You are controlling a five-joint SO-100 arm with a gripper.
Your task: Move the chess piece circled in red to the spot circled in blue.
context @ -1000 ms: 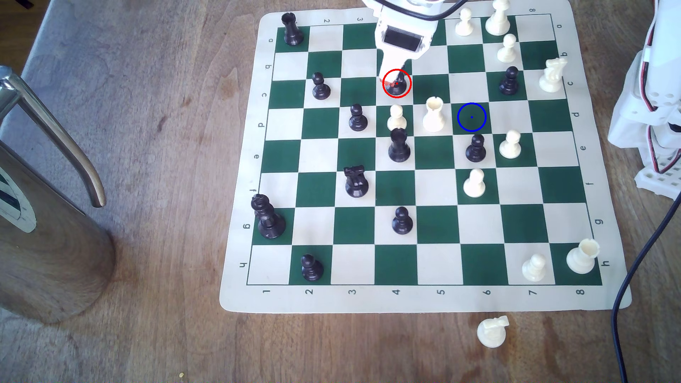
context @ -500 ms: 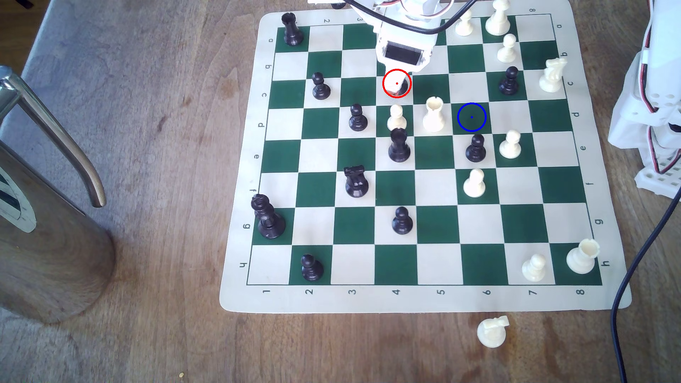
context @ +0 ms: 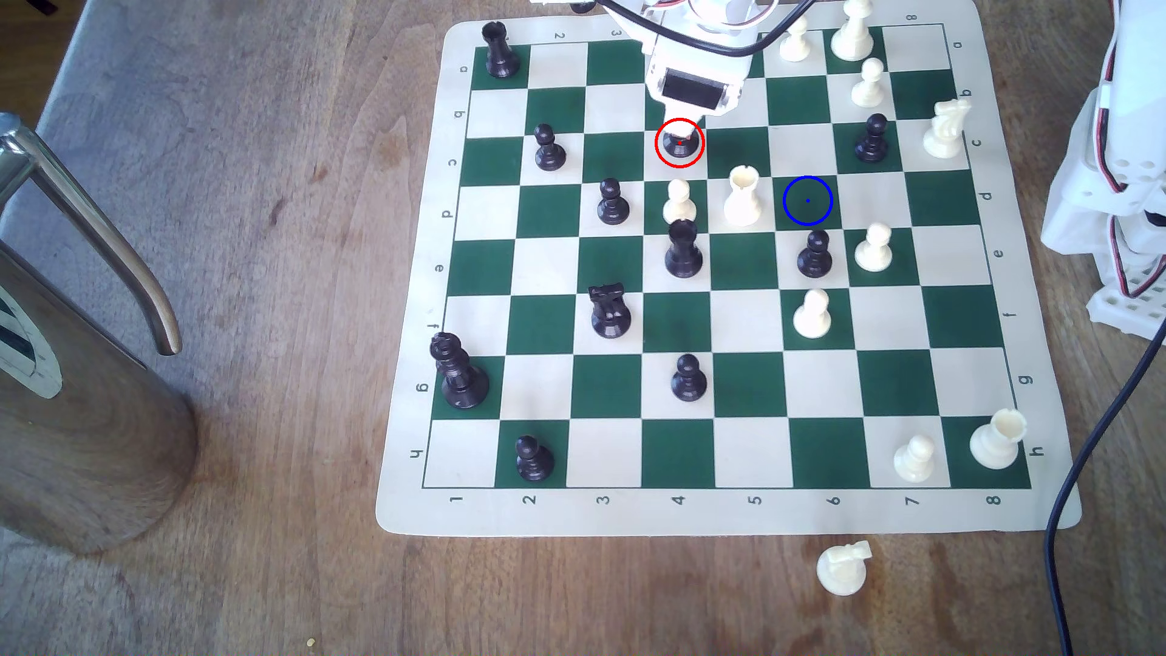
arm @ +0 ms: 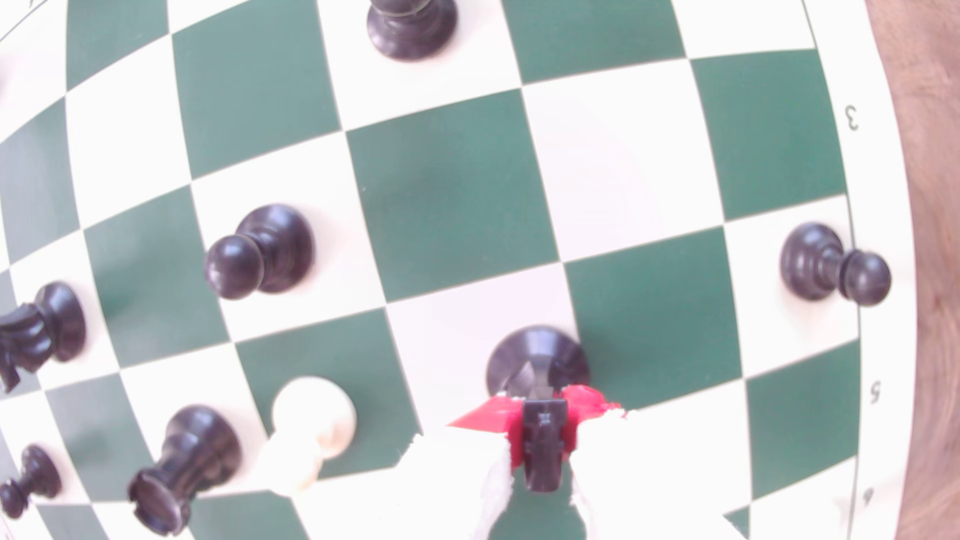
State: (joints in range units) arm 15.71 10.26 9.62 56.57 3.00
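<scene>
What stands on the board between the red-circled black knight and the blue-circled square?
In the exterior view, the white rook stands nearest the direct line from the knight to the blue-circled square.

This looks like a home tabletop turned into a hobby robotics spot. A worn wooden table [context: 252, 189] with stains and scuffs carries a roll-up vinyl chess mat [context: 725, 517] in green and cream, its edges curling slightly. At the exterior view's left stands a brushed-metal pot with a curved handle [context: 94, 410], a household item. At the exterior view's right a white 3D-printed arm base [context: 1110, 189] with exposed red wiring and a loose black cable [context: 1072, 492] suggests a home-built rig.
</scene>
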